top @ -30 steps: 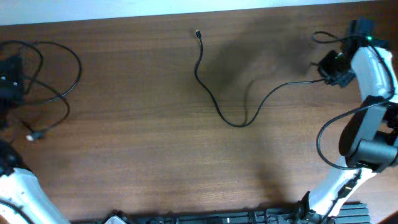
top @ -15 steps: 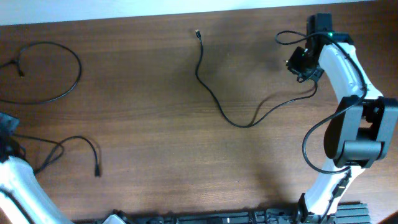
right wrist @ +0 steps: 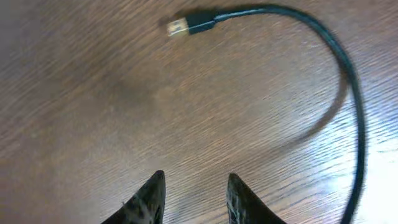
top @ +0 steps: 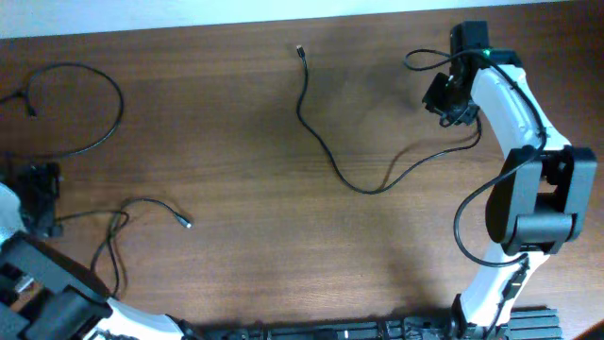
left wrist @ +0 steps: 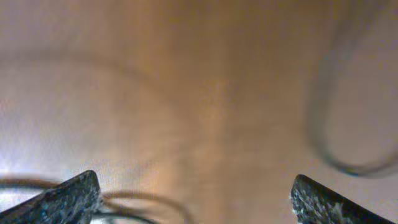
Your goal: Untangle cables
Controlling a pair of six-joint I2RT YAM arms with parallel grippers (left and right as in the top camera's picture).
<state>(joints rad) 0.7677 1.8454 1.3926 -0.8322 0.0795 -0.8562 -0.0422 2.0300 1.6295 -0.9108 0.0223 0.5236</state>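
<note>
Brown wood-grain counter (top: pixel 245 274) fills the overhead view, with a pale strip along its far edge. Standing at the counter's right side, the white right arm (top: pixel 510 104) reaches toward the far edge. The left arm (top: pixel 24 274) shows at the near left corner.

Three black cables lie spread out and apart from one another. The middle cable (top: pixel 321 142) runs from a small plug near the far edge, winds down through the counter's centre, then curves up toward the right arm. The looped cable (top: pixel 118 104) forms a wide open ring at the far left. The silver-tipped cable (top: pixel 151 201) lies at the near left, its bright tip pointing toward the centre and its other part trailing in a loose bend beside the left arm.

The right claw (top: pixel 444 94) hovers near the far right; its wrist view shows the right claw's (right wrist: pixel 194 193) fingers a little apart, with bare wood between them. A black cord with a metal plug arcs ahead of them, untouched. The left claw (top: pixel 40 198) sits just beside the silver-tipped cable. In its blurred wrist view the left claw (left wrist: pixel 193 183) has its fingers spread wide, clamping nothing.
</note>
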